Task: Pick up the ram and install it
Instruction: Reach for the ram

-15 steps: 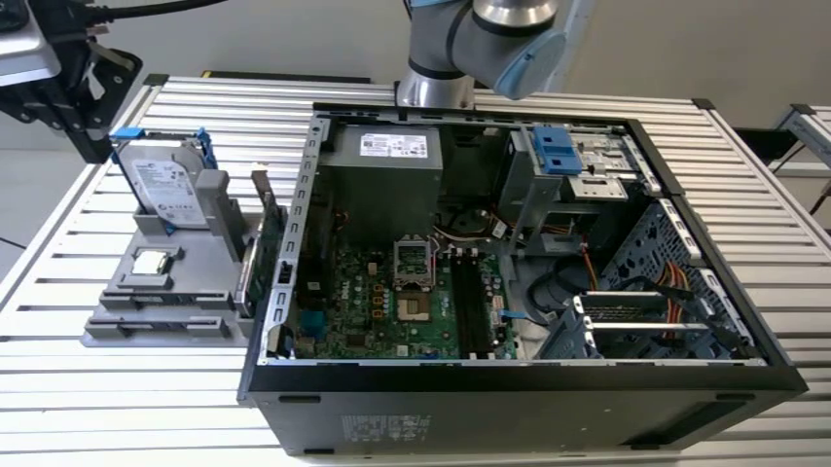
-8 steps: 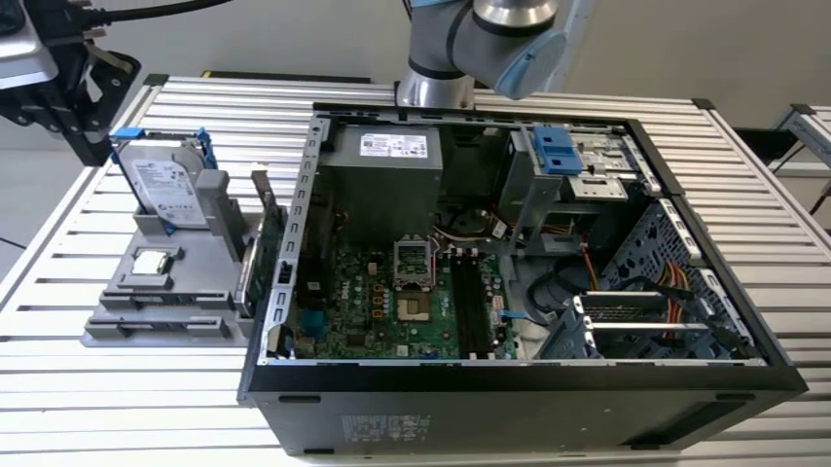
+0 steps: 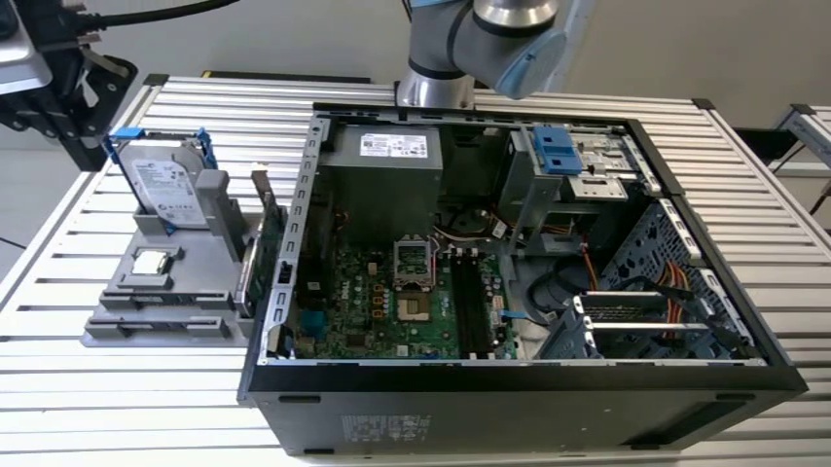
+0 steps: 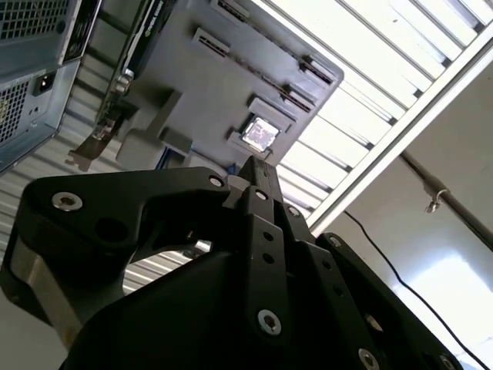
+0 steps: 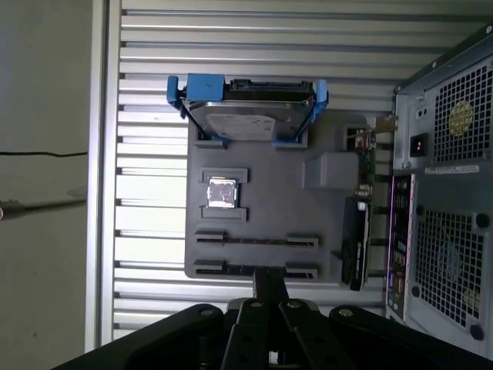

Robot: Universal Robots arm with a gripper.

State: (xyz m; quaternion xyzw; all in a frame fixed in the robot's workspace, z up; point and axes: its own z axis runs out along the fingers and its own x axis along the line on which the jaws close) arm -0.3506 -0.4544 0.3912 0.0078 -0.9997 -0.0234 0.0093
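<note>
The claw (image 5: 267,280) hangs clenched above the slatted bench (image 3: 156,409), its fingertips pressed together with nothing between them that I can see; it is the single claw of the single arm. Going by the exterior view from its left to its right, the claw sits at the far left. Below it and a little ahead lies one grey tray (image 5: 269,208), past the tray stands one upright green board (image 3: 267,253), and farthest from the claw is one open computer case (image 3: 520,413). On the tray, farthest from the fingertips, one hard drive (image 5: 246,116) stands on edge in a blue carrier. Nearer the claw one square chip (image 5: 223,193) lies flat. Nearest of all are two slot rows, one just ahead of the claw's tip and one beyond it. The ram (image 5: 254,240), as I judge it, is the thin dark strip seated edge-up in the row beyond, well apart from the claw and untouched. I count one such strip, and I cannot tell whether the nearer row holds another. The relation that matters is this: the ram lies below and ahead of the fingertips, between them and the chip. Its long axis runs crosswise to the way the claw points, parallel to the hard drive's long edge. Nothing of the install is done, since the strip sits in the tray rather than in the case.
</note>
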